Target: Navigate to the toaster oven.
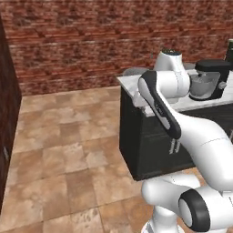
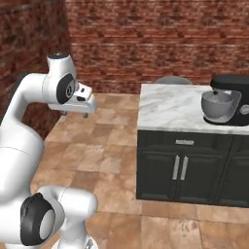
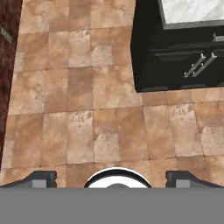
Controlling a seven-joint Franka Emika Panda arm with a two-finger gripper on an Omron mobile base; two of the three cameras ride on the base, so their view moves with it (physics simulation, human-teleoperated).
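Ahead: tiled floor [image 3: 78, 87] | island counter [image 2: 168, 109] edge right | pincer [image 3: 111, 180] spread

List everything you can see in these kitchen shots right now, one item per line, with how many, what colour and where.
Stand mixer: one, black with a grey metal bowl, on the marble top's right side.
Island counter: one, white marble top.
Cabinet doors: dark, with silver handles, below the marble top.
Rounded grey object: one, behind the counter; what it is, unclear.
Brick wall: red-brown, at the back.
Floor: tan tiles.
Gripper: one, dark fingertips set wide apart, over the floor.
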